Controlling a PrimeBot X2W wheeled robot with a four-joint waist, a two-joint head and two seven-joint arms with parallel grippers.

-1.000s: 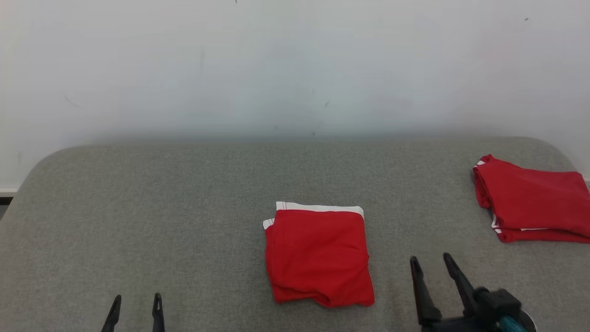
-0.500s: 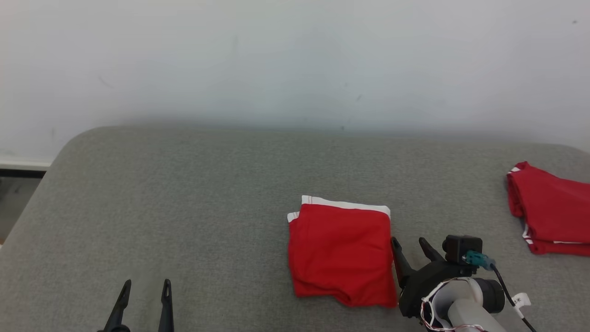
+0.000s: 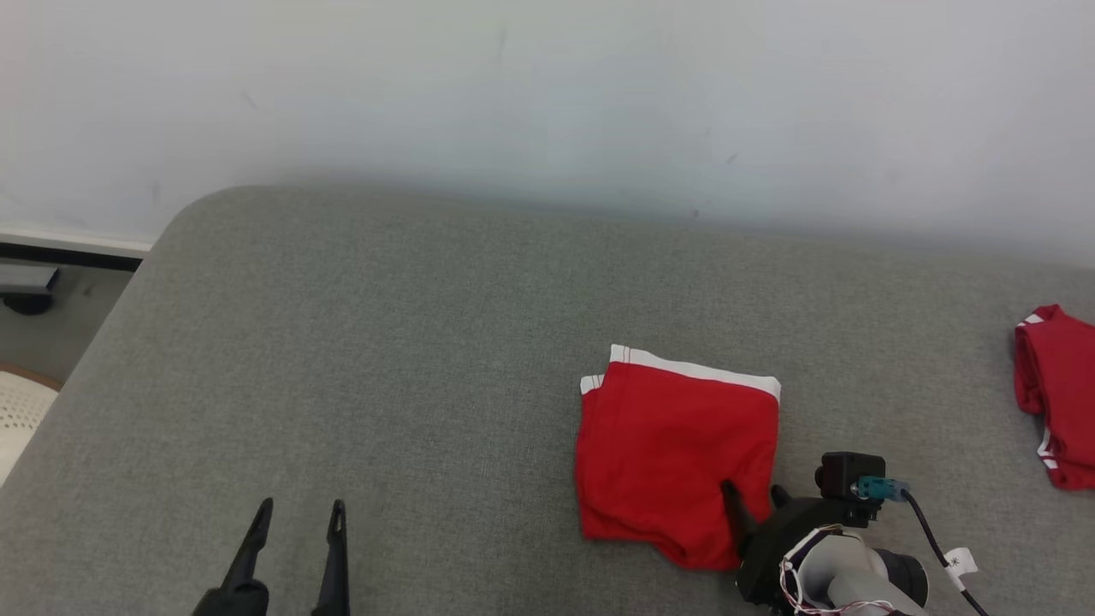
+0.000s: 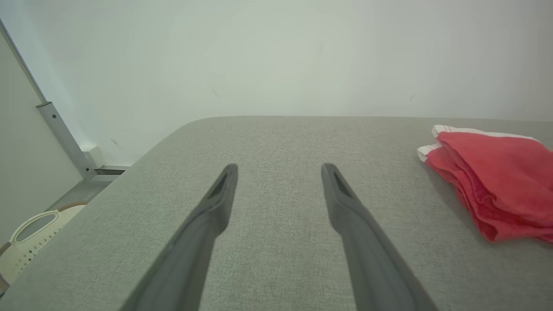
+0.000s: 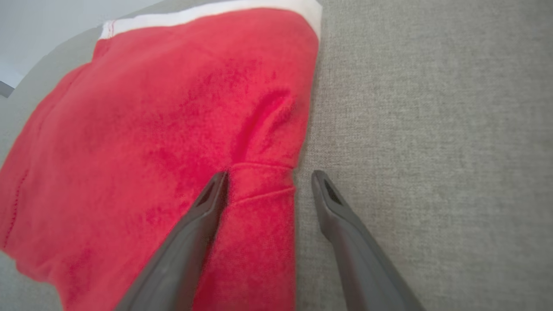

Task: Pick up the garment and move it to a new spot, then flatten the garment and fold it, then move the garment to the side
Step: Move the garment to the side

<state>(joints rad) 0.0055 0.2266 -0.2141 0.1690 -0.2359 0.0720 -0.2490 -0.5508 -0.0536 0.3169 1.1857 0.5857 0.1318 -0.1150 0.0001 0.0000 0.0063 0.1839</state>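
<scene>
Right, the fold looks done, so I read this as the last step: shifting the garment (image 3: 676, 453) aside.

Where things are:
- The garment is folded flat on the worktop (image 3: 385, 342), right of centre and close to the front edge, with its white waistband (image 3: 697, 370) toward the far edge.
- The right gripper (image 5: 270, 174) is wide open and holds nothing. It straddles the garment's right edge near the front corner, one jaw over the cloth and the other over bare worktop just beside it. A small hem ridge sits between the jaws.
- I can't tell if either tip is pressing down yet.
- The left gripper (image 3: 301, 505) is also spread open and empty. It sits near the front edge, well apart from the garment.
- A second red garment (image 3: 1056, 402) lies at the right edge, probably the drop zone.

How to do it well:
- Get the outer jaw under the whole stack, not just the top layer. Run it low along the worktop and in under the edge before closing.
- Bite deeper than the hem ridge, since a shallow pinch will peel one layer off and open the fold.
- Lift low, or half-drag it. Soft cloth held on one side will sag and unfold.
- Set it down just beside the other garment, and open the jaws only once the cloth rests flat.

Risk: the tip snags the worktop's fabric cover.
</scene>
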